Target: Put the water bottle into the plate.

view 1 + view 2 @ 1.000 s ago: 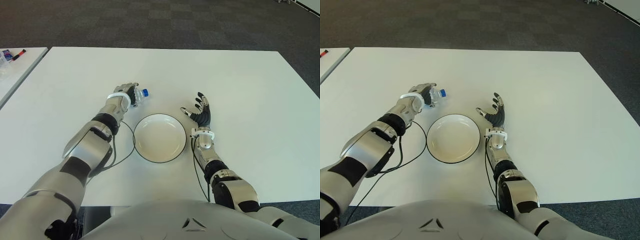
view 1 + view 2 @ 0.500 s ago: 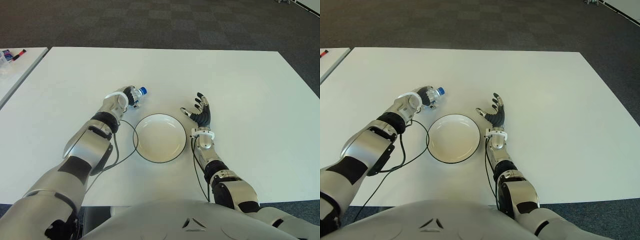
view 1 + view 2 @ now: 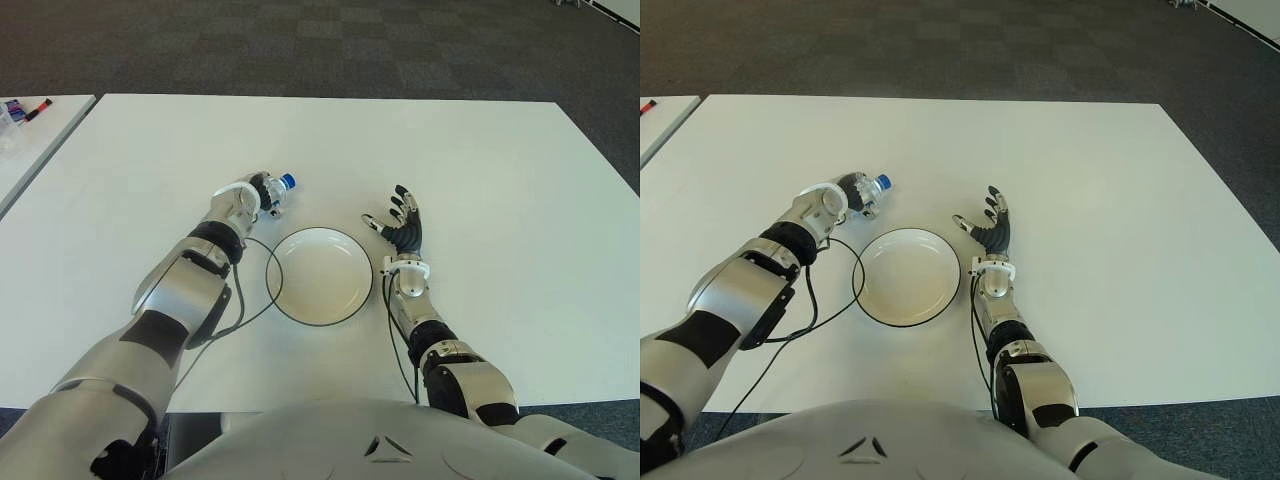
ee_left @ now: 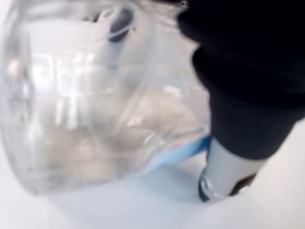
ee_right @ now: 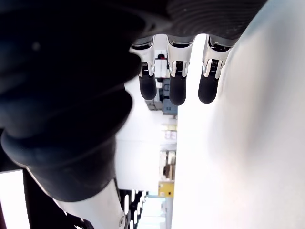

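Plate sits empty on white surface, w/ right hand just beside it on its right, fingers spread, holding nothing. Farther back-left, left hand is open around water bottle, blue cap pointing right.

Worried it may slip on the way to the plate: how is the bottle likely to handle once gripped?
The bottle looks clear, thin plastic with creases in the left wrist view, so it probably dents under the left hand. It appears mostly empty, so likely light. Round-bodied and lying tilted, it may roll once set in the plate.
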Controlling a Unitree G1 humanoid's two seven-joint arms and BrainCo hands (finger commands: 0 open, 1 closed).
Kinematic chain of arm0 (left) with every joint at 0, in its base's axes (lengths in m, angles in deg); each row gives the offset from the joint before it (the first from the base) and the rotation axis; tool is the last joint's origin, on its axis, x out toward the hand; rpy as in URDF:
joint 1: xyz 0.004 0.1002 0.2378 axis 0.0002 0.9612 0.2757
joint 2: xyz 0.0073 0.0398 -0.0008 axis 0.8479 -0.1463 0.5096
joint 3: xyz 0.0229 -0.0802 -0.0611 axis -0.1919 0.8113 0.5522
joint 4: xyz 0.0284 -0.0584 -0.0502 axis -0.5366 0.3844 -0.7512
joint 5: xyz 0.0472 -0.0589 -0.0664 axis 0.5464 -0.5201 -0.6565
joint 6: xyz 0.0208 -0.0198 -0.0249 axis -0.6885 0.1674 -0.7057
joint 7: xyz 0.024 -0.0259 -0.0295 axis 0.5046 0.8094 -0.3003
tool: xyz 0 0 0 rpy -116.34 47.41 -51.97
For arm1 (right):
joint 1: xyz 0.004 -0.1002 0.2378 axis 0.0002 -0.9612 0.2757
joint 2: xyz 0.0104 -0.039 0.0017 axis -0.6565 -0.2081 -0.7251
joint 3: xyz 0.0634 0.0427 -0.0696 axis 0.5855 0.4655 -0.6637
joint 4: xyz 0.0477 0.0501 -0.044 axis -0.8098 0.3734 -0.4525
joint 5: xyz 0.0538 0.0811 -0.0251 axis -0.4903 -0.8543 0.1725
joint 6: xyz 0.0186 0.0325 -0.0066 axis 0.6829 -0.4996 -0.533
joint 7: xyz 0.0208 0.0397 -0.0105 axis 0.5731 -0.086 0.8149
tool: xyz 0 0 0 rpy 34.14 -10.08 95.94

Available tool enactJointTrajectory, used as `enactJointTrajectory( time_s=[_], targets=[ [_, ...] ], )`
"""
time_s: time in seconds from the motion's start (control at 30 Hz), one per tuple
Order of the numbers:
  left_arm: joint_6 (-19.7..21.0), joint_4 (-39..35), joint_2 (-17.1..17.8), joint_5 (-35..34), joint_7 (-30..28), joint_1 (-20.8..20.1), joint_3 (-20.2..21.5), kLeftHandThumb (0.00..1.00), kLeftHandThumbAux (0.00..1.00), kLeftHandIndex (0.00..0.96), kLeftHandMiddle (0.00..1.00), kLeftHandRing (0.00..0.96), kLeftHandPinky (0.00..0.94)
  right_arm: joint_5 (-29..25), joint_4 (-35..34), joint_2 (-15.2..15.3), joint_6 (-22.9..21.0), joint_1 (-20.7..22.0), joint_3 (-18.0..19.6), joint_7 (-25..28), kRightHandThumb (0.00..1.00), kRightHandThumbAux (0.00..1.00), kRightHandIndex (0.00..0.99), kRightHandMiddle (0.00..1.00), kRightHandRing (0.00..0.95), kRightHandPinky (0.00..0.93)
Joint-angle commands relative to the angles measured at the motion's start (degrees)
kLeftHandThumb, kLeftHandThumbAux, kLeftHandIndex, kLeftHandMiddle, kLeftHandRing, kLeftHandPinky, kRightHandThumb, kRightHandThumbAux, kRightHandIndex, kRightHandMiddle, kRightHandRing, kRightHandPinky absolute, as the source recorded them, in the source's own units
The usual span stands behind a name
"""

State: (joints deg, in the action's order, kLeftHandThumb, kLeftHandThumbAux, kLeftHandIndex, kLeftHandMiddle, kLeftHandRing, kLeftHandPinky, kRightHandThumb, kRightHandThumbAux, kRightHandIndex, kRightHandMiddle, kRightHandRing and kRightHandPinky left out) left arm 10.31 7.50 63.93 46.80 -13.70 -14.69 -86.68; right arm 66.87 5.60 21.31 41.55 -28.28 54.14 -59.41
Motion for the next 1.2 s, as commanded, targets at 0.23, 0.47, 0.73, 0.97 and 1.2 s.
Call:
enactJointTrajectory(
  time_s=[0.23, 0.47, 0.73, 0.97, 1.2],
  targets=[
    [0.4, 2.7, -1.5, -0.4, -4.1, 4.1, -1.1, 0.0, 0.881, 0.052, 0.046, 0.069, 0.149, -1.5, 0.5, -0.5, -3.4, -1.9, 0.9, 2.0, 0.0, 0.935, 0.122, 0.111, 0.116, 0.165],
    [1.6, 3.0, -1.8, 0.5, -4.3, 3.4, -2.1, 0.0, 0.891, 0.04, 0.034, 0.059, 0.146, -1.8, -0.3, -0.7, -4.0, -2.2, 1.3, 2.5, 0.0, 0.937, 0.118, 0.109, 0.113, 0.165],
    [3.0, 3.1, -2.0, 1.0, -5.6, 2.6, -3.4, 0.0, 0.901, 0.023, 0.019, 0.046, 0.135, -1.8, -1.0, -0.8, -4.4, -2.4, 1.1, 2.5, 0.0, 0.943, 0.12, 0.111, 0.116, 0.169],
    [3.0, 3.0, -1.9, 1.7, -6.3, 2.0, -4.4, 0.0, 0.912, 0.005, 0.001, 0.02, 0.108, -1.8, -1.4, -1.0, -4.5, -2.5, 1.0, 2.3, 0.0, 0.948, 0.124, 0.112, 0.117, 0.17],
    [2.8, 3.1, -1.5, 2.5, -7.8, 1.4, -5.8, 0.0, 0.916, 0.0, 0.0, 0.003, 0.093, -2.2, -1.7, -1.2, -4.8, -2.5, 1.2, 2.7, 0.0, 0.95, 0.125, 0.112, 0.116, 0.168]
  ],
)
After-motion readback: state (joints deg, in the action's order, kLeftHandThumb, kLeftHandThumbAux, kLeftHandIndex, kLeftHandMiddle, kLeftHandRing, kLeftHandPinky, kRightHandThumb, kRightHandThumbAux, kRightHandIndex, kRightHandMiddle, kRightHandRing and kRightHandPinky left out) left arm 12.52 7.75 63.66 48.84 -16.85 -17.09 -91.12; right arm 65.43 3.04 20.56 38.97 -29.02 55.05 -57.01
